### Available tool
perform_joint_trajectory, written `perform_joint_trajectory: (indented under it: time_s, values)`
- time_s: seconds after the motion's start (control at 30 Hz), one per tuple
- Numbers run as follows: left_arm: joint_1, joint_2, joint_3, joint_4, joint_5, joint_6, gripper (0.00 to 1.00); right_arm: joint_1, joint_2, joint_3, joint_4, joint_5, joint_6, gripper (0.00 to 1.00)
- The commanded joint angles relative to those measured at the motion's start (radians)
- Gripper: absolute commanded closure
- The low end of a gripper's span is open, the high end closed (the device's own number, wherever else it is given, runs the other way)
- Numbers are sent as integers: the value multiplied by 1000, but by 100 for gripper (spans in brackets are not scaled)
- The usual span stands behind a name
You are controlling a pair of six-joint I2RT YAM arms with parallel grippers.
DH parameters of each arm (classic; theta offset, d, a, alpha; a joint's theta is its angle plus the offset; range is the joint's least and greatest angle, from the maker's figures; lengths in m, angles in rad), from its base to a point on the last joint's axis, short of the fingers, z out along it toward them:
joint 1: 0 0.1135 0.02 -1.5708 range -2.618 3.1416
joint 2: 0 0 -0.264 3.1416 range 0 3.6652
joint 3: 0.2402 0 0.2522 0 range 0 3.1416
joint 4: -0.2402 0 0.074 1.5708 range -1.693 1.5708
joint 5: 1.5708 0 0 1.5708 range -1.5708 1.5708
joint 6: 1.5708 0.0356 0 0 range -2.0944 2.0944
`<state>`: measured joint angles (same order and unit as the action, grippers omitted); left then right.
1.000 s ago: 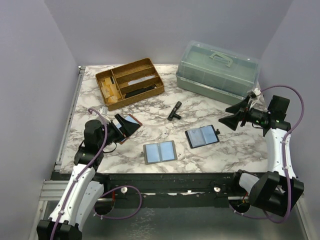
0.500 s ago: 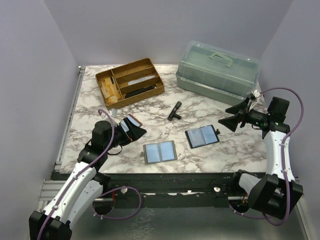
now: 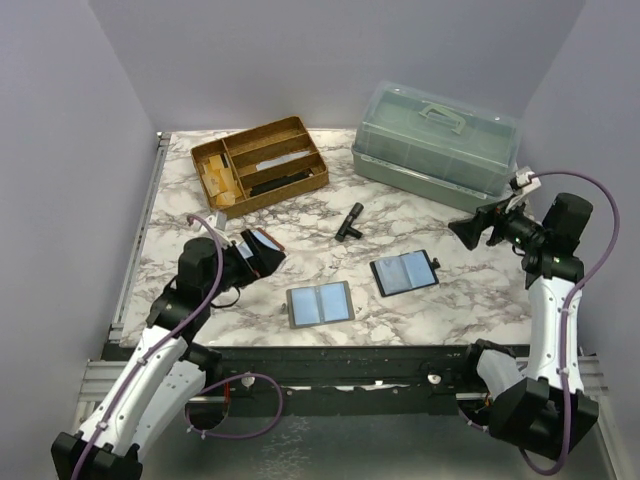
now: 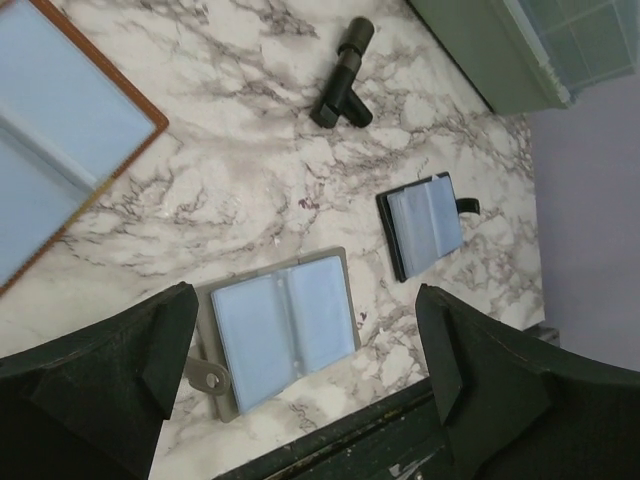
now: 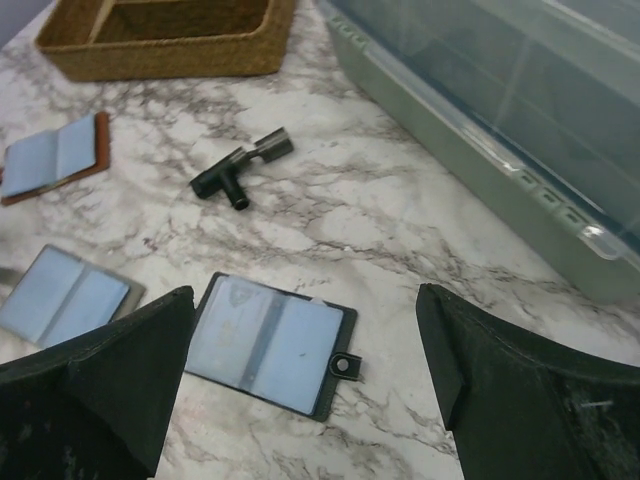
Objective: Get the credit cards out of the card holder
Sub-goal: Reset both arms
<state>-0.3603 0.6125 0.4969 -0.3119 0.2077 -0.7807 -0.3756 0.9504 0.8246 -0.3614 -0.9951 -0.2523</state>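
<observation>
Two white arms (image 3: pixel 150 375), black joints (image 3: pixel 200 265), looping purple cables (image 3: pixel 600 186), black wedge-shaped fingers (image 4: pixel 100 380)

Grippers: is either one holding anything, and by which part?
Nothing is held. The left gripper and the right gripper are both open and empty, above the table.

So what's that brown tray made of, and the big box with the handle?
The brown tray looks like woven fibre, maybe wicker or rattan, with a matte finish: its side wall shows a fine weave. The big box looks like plastic: a see-through, slightly shiny lid with a moulded handle over a pale green base.
</observation>
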Motion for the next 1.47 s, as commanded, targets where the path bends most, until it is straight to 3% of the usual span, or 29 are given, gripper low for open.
perform_joint_trajectory:
  time_s: [0.0,0.23,0.4,0.83,1.43]
  values:
    - [-2,1,154,-134,-158,169,1,-9,-25,84,31,279,151,1]
    - [-2,51,321,-203,-281,310,1,-9,-58,195,-60,192,141,2]
    - [-2,53,377,-206,-245,300,1,-9,-92,204,-18,245,309,1]
    - [-2,4,381,-211,-208,262,1,-10,-163,209,-39,338,343,1]
    - [-2,-11,374,-220,-209,267,1,-9,-186,196,-28,327,359,1]
